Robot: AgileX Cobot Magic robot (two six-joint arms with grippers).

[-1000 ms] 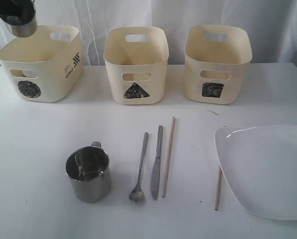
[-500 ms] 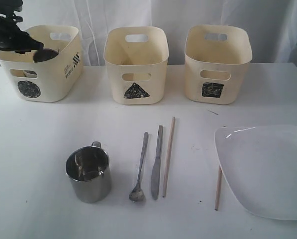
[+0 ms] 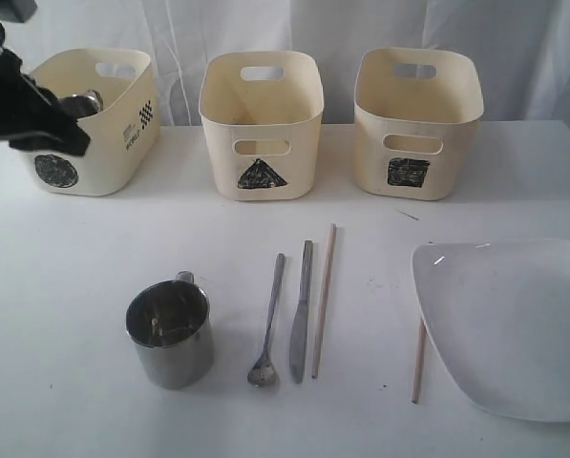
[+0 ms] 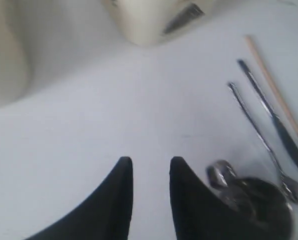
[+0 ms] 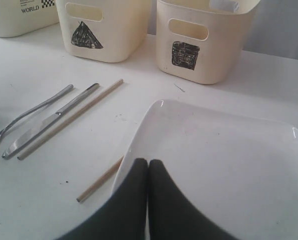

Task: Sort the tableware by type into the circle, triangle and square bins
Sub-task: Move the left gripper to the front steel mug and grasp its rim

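Left gripper (image 4: 149, 162) backs off circle bin (image 3: 108, 160); we read it slightly parted, empty. Hasty descent could topple near mug (image 3: 170, 334).

A polished steel mug (image 3: 170, 334), spoon (image 3: 268, 320) and knife (image 3: 301, 310) gleam on a matt white table (image 3: 65, 267), beside pale, unvarnished wooden chopsticks (image 3: 323, 298). The white plate (image 3: 514, 324) carries a glossy glaze. The cream bins (image 3: 262, 124) look like smooth, dull plastic, set before a white cloth curtain (image 3: 342, 29).
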